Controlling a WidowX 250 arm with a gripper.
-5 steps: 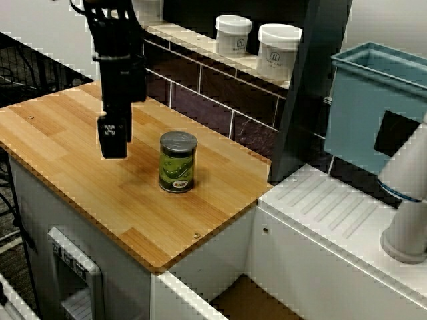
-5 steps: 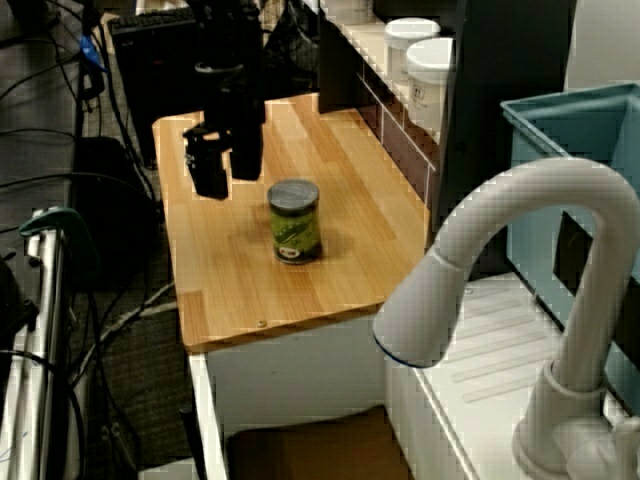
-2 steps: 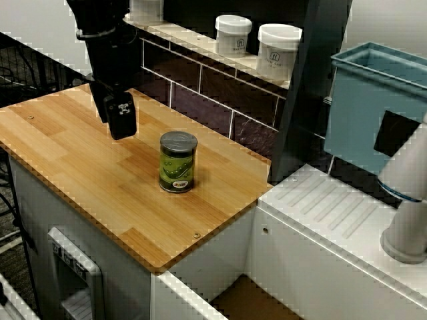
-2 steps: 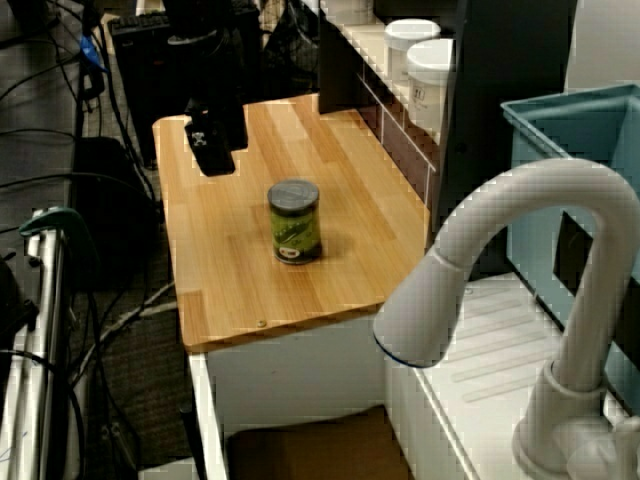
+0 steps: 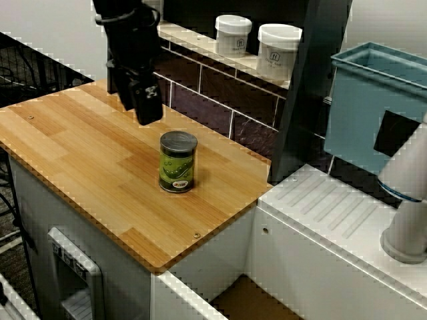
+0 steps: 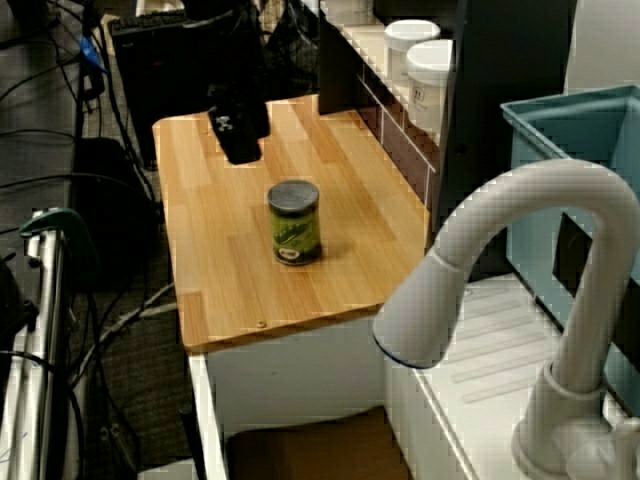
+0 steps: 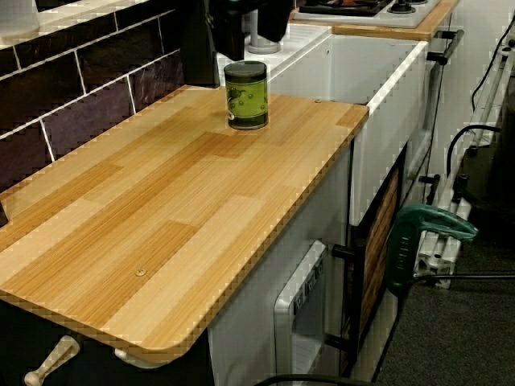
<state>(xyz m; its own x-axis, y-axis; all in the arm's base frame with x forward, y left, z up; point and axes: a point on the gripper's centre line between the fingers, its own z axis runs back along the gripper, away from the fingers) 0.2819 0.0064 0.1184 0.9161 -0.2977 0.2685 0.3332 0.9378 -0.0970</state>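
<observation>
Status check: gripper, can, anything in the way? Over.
Gripper hovers over wooden counter, nothing in it, jaw opening unclear. Green can upright on counter, apart from gripper. Nothing between them.

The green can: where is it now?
Seen from above, the green can stands upright on the wooden counter, nearer its right end, below-right of the hovering gripper.

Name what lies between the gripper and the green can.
Only bare wooden countertop separates gripper and can, shown in the view from the side.
</observation>
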